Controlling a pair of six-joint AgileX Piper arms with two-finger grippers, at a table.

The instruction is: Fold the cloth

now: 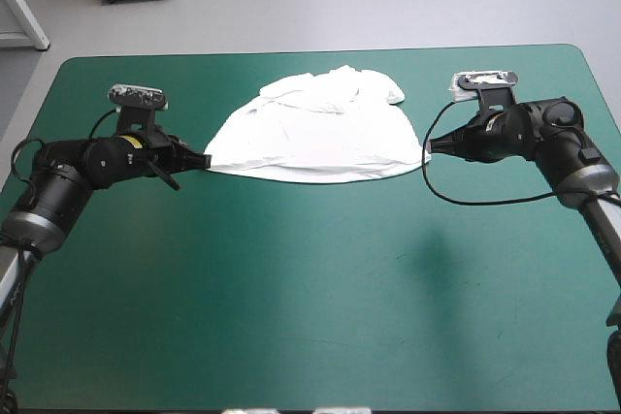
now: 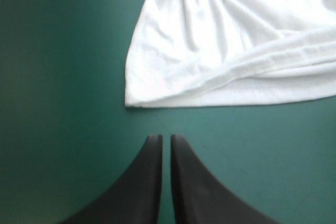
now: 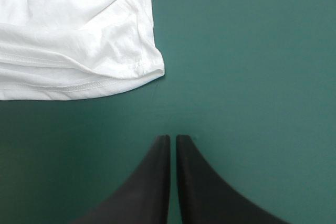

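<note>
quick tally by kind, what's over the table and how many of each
T-shirt: 1
Grippers: 2, the left gripper and the right gripper
Total: 3

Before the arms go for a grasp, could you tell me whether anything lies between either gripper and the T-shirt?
Nothing visible: only bare teal-green cover separates the left gripper and the right gripper from the T-shirt's near corners.

Creased cloth T-shirt, seemingly matt teal-green cover
</note>
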